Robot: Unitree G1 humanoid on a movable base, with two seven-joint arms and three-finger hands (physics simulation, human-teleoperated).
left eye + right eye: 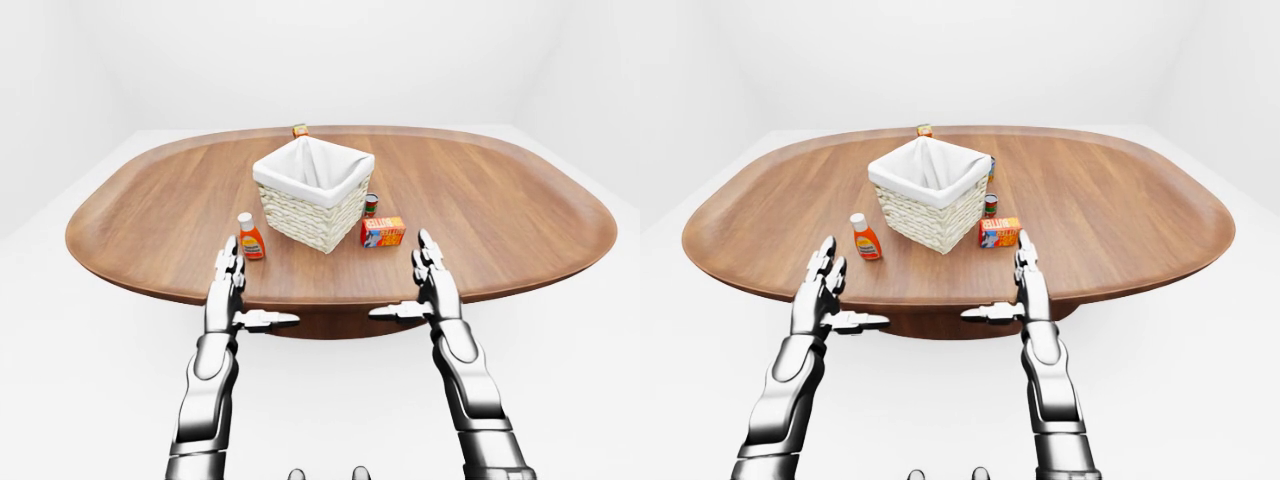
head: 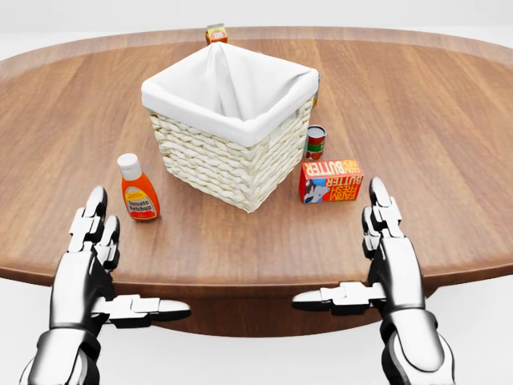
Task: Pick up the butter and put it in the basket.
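Hands: left hand (image 2: pixel 88 257) and right hand (image 2: pixel 385 257) splayed apart, empty.
Butter (image 2: pixel 331 180): at twelve o'clock of right hand.
Risk: reach could nudge can (image 2: pixel 317 141) or basket (image 2: pixel 228 120).
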